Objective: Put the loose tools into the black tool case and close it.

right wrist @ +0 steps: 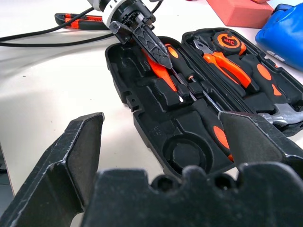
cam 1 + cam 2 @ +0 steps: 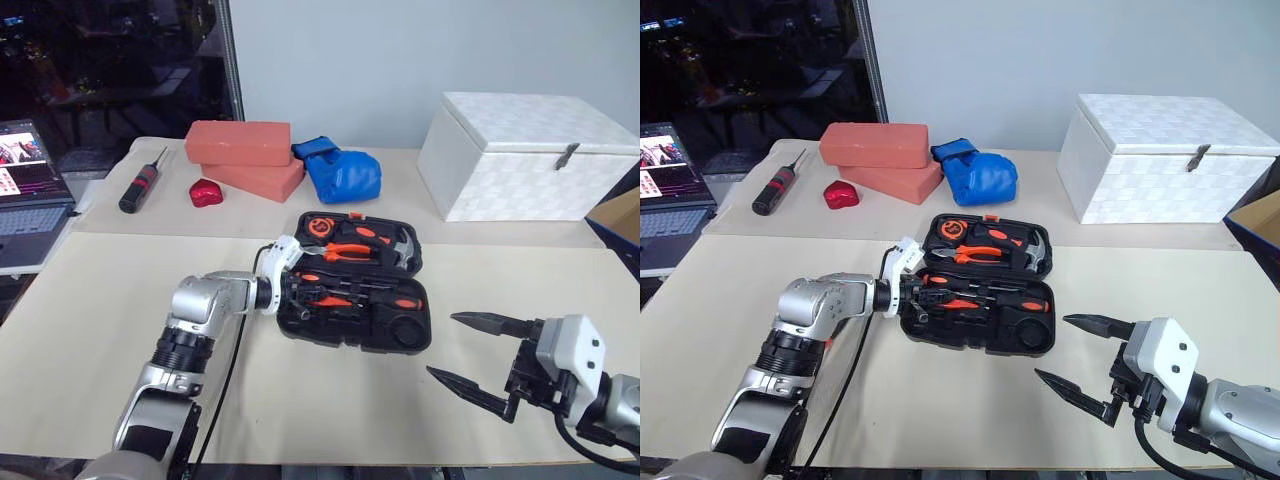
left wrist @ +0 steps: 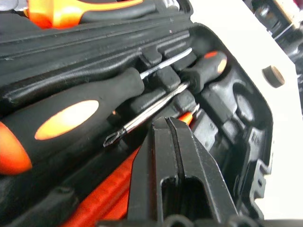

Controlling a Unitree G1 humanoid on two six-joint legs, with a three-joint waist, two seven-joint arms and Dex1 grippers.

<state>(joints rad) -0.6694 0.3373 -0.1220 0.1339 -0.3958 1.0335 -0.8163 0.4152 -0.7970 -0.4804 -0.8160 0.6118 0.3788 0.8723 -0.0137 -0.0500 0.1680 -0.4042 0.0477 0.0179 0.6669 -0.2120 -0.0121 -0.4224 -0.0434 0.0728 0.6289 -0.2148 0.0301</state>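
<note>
1. At the desk's (image 2: 100, 330) centre, the left gripper (image 1: 152, 46) has its fingers pressed together, tip inside the black tool case (image 2: 355, 285).
2. At centre, the case lies open; two slim screwdrivers (image 3: 156, 101) sit in its near half, pliers (image 2: 345, 252) in the far half.
3. At four o'clock, the right gripper (image 2: 478, 352) hovers, fingers spread apart, empty.
4. At one o'clock stands a white box (image 2: 525, 155).
</note>
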